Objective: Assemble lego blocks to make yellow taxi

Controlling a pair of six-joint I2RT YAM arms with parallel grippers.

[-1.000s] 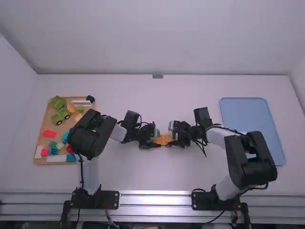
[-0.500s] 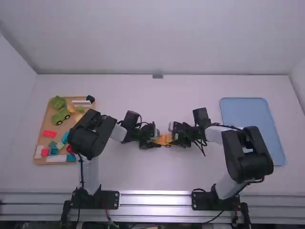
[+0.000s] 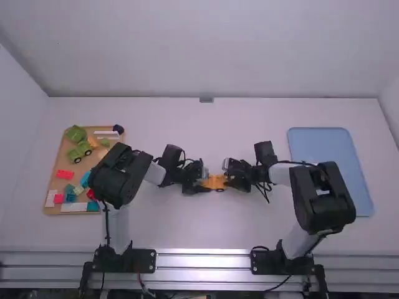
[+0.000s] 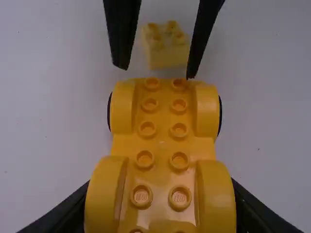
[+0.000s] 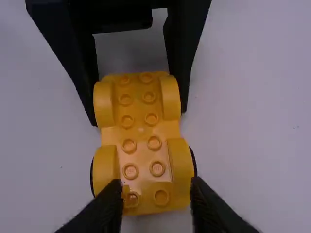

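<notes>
Raised lettering stands on two studs of the yellow car base.

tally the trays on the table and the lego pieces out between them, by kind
Wooden tray: 1
Blue tray: 1
Yellow wheeled car base: 1
Small pale yellow block: 1
Total: 4

Two trays, one yellow chassis, two grippers.
</notes>
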